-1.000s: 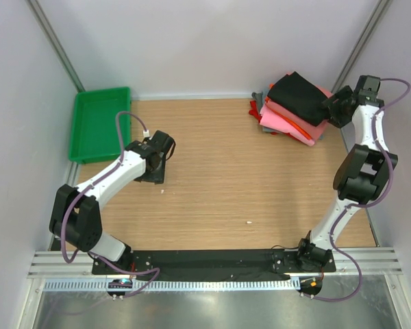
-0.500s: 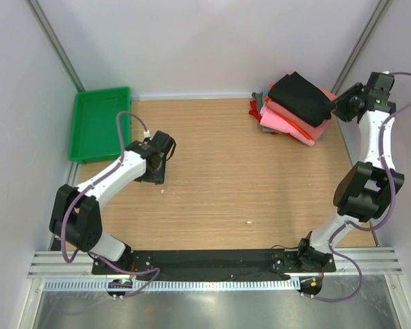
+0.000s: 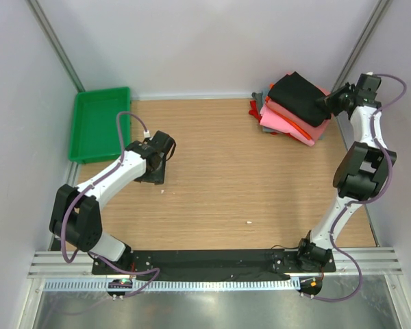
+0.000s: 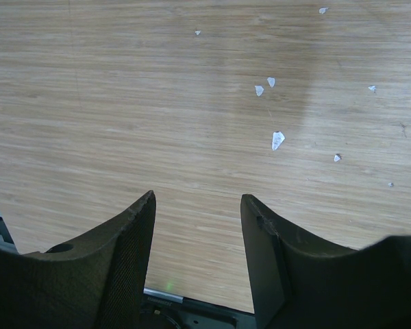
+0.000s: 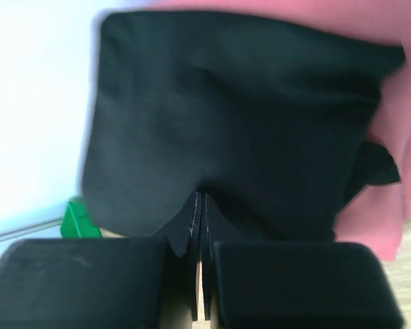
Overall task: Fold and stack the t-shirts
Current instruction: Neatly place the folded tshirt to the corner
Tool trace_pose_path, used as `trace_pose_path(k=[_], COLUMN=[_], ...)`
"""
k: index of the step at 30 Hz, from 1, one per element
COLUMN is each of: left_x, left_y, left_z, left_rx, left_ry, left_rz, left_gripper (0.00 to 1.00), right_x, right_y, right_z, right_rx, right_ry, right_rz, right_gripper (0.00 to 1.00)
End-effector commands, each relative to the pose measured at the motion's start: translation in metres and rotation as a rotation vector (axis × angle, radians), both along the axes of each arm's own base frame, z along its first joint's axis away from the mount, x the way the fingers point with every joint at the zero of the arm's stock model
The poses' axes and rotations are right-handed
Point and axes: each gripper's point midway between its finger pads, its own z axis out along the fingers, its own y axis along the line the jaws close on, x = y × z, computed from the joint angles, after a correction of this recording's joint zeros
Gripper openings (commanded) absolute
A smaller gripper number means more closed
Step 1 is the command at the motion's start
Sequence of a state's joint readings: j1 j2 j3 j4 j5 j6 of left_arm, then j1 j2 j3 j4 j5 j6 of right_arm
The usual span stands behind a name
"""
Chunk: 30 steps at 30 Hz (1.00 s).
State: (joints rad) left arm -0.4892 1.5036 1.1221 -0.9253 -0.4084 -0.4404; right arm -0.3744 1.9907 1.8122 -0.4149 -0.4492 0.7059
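Note:
A stack of folded t-shirts (image 3: 282,120) lies at the back right of the table, pink and red layers with grey beneath. A plain black t-shirt (image 3: 298,96) lies folded on top. My right gripper (image 3: 327,103) is shut at that shirt's right edge. In the right wrist view its fingertips (image 5: 200,197) are pressed together against the black t-shirt (image 5: 226,116), with no cloth showing between them, and pink cloth (image 5: 397,137) shows at the right. My left gripper (image 3: 153,174) hovers over the bare wooden table left of centre, open (image 4: 195,199) with nothing between its fingers.
A green plastic tray (image 3: 99,123) stands at the back left corner, partly off the table. White walls with metal posts close in the back and both sides. Small white scraps (image 4: 277,140) lie on the wood ahead of the left gripper.
My right gripper has gone from open to shut. Its arm pulled back from the stack, then came in again to the black t-shirt's edge. The left arm has not moved.

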Motion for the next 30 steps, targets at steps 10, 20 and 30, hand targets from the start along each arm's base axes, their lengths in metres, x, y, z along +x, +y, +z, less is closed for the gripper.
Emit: trace_pose_path(k=[10, 20, 30], left_x=[0.006, 0.006, 0.005], left_y=[-0.001, -0.001, -0.002], left_z=[0.005, 0.006, 0.005], left_rx=[0.009, 0.005, 0.000], left_ry=[-0.015, -0.017, -0.015], left_rz=[0.005, 0.007, 0.006], left_gripper=[0.54, 0.54, 0.54], right_x=[-0.008, -0.037, -0.050], right_y=[-0.003, -0.031, -0.029], right_z=[-0.022, -0.007, -0.061], right_rx=[-0.049, -0.171, -0.153], right_ry=[0.030, 0.081, 0.205], right_rz=[-0.019, -0.109, -0.085], right_gripper=[0.02, 0.12, 0.12])
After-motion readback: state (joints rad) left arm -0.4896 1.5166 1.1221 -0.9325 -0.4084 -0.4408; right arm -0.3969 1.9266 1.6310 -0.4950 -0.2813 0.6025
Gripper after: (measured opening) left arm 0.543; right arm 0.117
